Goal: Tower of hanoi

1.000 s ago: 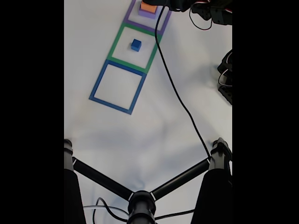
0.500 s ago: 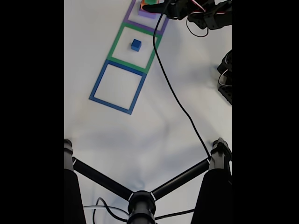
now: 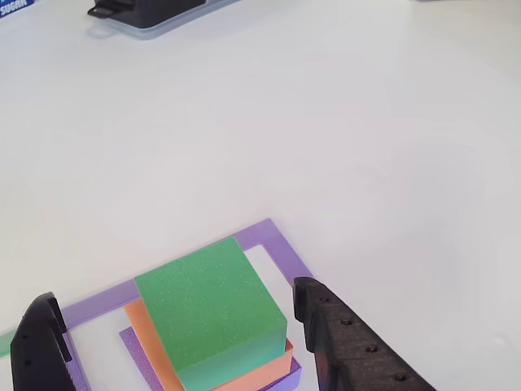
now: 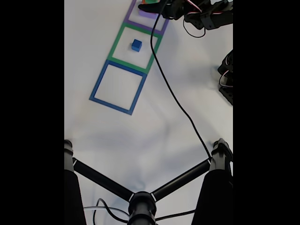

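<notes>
White counter (image 3: pixel 342 138), stacked foam blocks inside the purple tape square (image 3: pixel 281 244).
Black end effector (image 3: pixel 175 322) stood wide open, fingers either side of the green foam block (image 3: pixel 207 314) atop the orange block (image 3: pixel 151 342) and purple slab (image 3: pixel 142 350), gripping nothing; small blue foam cube (image 4: pixel 136 45) sat in the green tape square (image 4: pixel 118 44).

green block (image 3: pixel 210 314), orange block (image 3: pixel 269 371), blue cube (image 4: pixel 136 45)

1. The green block (image 3: pixel 213 314) sits on top of the orange block (image 3: pixel 244 371), so the orange one is covered from above
2. The black fingers (image 3: pixel 354 346) stand apart, one on each side of the green block, with gaps beside it
3. The blue tape square (image 4: pixel 117 87), past the blue cube (image 4: pixel 136 45), has bare table inside
4. A black cable (image 4: pixel 176 101) lies right of the blue tape square
</notes>
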You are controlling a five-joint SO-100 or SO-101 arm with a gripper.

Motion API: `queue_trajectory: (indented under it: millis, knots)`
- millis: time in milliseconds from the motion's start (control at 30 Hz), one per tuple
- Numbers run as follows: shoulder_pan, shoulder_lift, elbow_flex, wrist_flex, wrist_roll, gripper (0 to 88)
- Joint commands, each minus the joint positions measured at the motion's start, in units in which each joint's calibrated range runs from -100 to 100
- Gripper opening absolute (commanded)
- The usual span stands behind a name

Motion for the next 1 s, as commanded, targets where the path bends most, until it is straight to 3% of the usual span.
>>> queue_trajectory:
  millis: [0,567,967]
  knots:
    - [-0.4,0.1,-3.4,-1.3,0.0,30.3]
    - [-1.4,-0.2,-3.1,-0.7,0.0,15.1]
    - [-2.0,-0.4,-2.5,-0.7,0.0,10.0]
